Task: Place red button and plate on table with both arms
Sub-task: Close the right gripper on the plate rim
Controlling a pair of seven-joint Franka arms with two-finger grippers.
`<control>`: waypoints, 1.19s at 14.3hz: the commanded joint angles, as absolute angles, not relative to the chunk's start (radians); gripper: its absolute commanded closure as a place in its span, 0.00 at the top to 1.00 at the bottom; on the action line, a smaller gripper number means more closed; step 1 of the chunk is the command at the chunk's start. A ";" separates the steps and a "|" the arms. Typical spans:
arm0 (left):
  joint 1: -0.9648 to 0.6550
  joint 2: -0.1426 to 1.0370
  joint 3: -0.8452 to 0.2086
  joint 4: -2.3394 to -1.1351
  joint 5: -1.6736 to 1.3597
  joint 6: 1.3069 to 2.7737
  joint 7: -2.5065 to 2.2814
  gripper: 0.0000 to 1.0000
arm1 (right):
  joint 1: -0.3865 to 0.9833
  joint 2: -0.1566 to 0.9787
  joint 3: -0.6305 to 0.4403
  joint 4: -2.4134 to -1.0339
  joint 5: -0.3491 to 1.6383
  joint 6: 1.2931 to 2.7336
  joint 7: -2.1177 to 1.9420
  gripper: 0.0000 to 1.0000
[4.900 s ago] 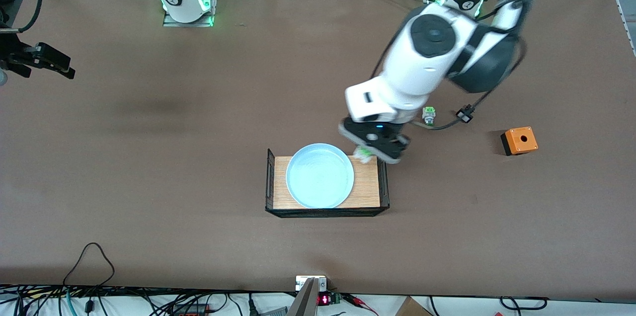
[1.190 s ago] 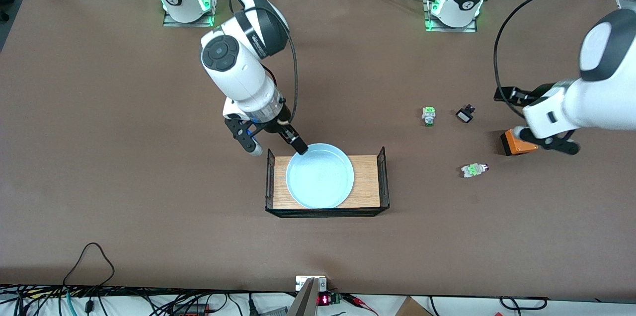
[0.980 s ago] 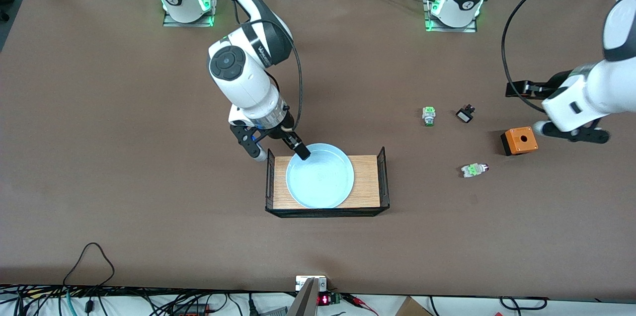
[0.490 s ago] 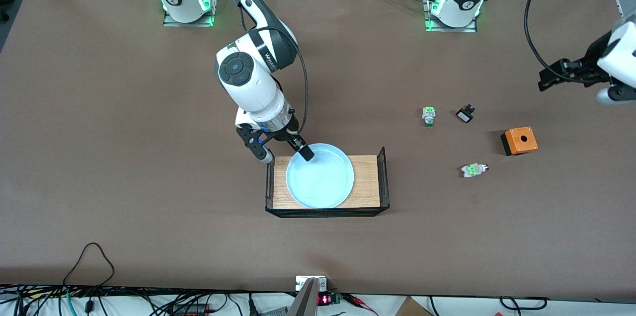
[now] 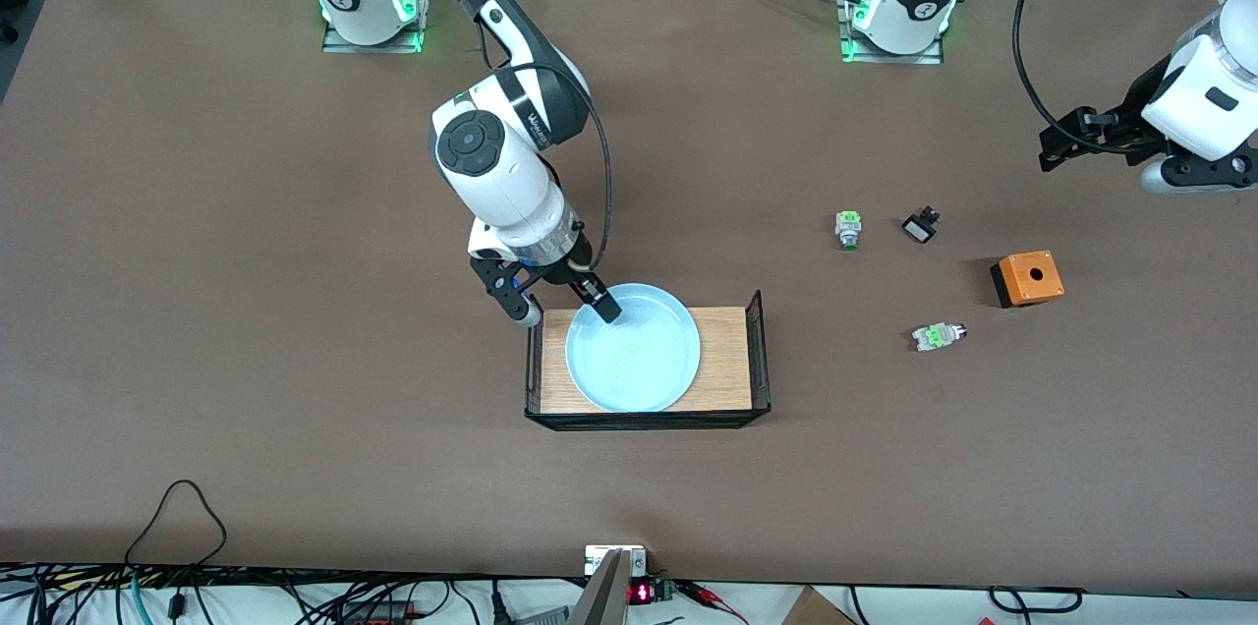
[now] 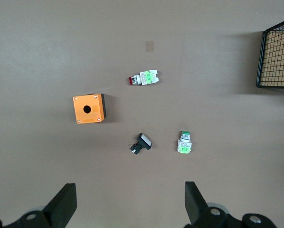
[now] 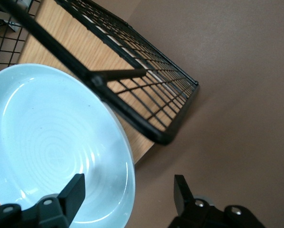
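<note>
The right gripper (image 5: 558,300) straddles the plate (image 5: 634,347) rim on the rack (image 5: 722,360), fingers apart, ready to pinch. The red button (image 5: 939,336) lies on the table (image 5: 246,311) toward the left arm's edge. The left gripper (image 5: 1066,145) waits wide open above it.

Clock hours are read on the front view, with 12 o'clock toward the robots' bases.

The rack (image 5: 732,360) stands mid-table (image 5: 295,311), slightly toward the front camera. The plate (image 5: 634,360) lies on the rack's top, toward the right arm's end.

At the plate's 11 o'clock the right gripper (image 5: 565,306) straddles the rim: one of its fingers (image 5: 604,303) is inside the plate and the other is outside, over the rack's end.

The nearer button (image 5: 939,336) lies on the table at the rack's 3 o'clock. From it:
- the box (image 5: 1027,278) sits at 2 o'clock
- the small part (image 5: 920,227) sits at 12 o'clock
- the farther button (image 5: 848,230) sits at 10 o'clock, beside the small part

The left gripper (image 5: 1066,139) waits spread over the table at the box's 1 o'clock.
</note>
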State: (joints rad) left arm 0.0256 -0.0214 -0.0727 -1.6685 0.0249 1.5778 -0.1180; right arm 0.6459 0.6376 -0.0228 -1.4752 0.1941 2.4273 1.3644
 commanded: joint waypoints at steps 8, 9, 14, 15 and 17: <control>0.029 -0.035 -0.064 -1.677 0.012 1.568 -0.123 1.00 | 0.652 0.661 -0.026 -1.448 0.201 2.447 1.359 0.07; 0.029 -0.035 -0.063 -1.677 0.012 1.560 -0.124 1.00 | 0.652 0.661 -0.028 -1.448 0.202 2.448 1.359 0.03; 0.028 -0.035 -0.064 -1.674 0.015 1.552 -0.126 1.00 | 0.652 0.661 -0.026 -1.448 0.204 2.450 1.353 0.00; 0.028 -0.035 -0.066 -1.674 0.015 1.552 -0.126 1.00 | 0.653 0.661 -0.028 -1.448 0.204 2.450 1.354 0.00; 0.028 -0.037 -0.066 -1.674 0.017 1.551 -0.126 1.00 | 0.661 0.655 -0.026 -1.448 0.204 2.448 1.355 0.00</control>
